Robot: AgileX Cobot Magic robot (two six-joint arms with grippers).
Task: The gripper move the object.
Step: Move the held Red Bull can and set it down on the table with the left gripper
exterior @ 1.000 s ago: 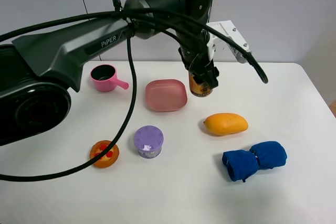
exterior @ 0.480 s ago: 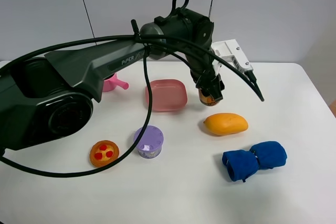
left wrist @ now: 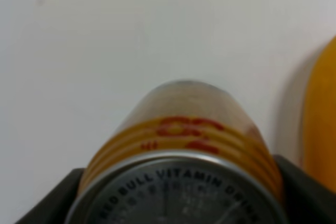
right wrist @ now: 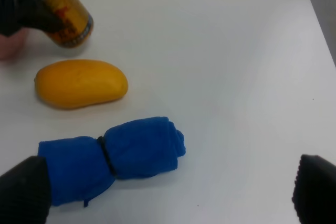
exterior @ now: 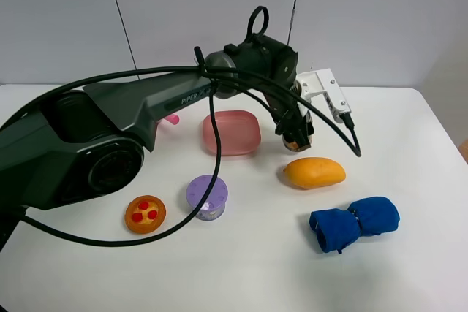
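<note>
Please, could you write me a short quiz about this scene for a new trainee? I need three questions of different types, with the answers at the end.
1. True or false: the left gripper is shut on the can.
2. Which of these lies nearest to the can? A. the mango B. the blue cloth C. the purple cup
3. Fill in the gap: the right gripper, holding nothing, is ____.

Key: 1 true; 2 A; 3 open.
</note>
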